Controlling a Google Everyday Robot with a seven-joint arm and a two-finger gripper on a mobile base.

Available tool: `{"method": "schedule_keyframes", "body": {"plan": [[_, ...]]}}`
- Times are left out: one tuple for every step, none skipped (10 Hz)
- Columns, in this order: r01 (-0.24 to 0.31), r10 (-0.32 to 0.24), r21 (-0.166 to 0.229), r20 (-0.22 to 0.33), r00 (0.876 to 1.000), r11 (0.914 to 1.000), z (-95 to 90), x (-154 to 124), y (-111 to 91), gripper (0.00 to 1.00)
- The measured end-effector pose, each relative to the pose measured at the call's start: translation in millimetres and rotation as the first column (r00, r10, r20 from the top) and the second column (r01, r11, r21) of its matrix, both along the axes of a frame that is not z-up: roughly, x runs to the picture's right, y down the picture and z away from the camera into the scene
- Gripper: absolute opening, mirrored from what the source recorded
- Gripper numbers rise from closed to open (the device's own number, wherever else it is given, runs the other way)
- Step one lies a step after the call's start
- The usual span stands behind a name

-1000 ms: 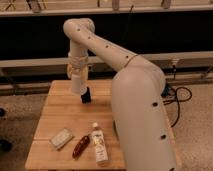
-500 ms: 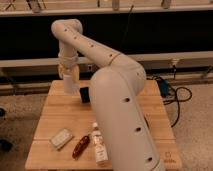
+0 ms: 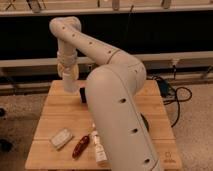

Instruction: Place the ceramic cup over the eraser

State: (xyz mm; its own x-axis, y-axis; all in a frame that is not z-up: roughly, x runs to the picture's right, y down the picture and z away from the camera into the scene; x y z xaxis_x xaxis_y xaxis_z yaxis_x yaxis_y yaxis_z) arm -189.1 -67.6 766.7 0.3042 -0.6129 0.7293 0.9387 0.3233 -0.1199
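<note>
While the end effector (image 3: 70, 85) hangs well behind the eraser (image 3: 61, 138) | eraser long side slanted | cup not seen | grip: cannot tell

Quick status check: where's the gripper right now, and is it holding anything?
Gripper: high over the back of the wooden table, largely hidden behind the arm; whether it holds anything cannot be told.
</note>
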Motion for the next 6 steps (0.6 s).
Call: {"method": "schedule_keyframes", "body": {"plan": [[-0.002,0.002,0.005,-0.004,1.0,1.0,0.1,2.5,-1.7,0.0],[-0.007,0.007,0.012,-0.011,1.0,0.9999,1.1,5.9,-4.8,0.0],[-0.015,0.015,0.018,-0.024,1.0,0.9997,4.5,11.1,-8.4,0.0],[-0.024,0.025,0.025,-0.038,0.999,0.9994,8.1,16.5,-12.8,0.0],[-0.037,0.039,0.032,-0.054,0.998,0.9988,13.1,24.4,-18.2,0.0],[-0.047,0.049,0.036,-0.064,0.997,0.9982,15.9,30.1,-21.6,0.0]]}}
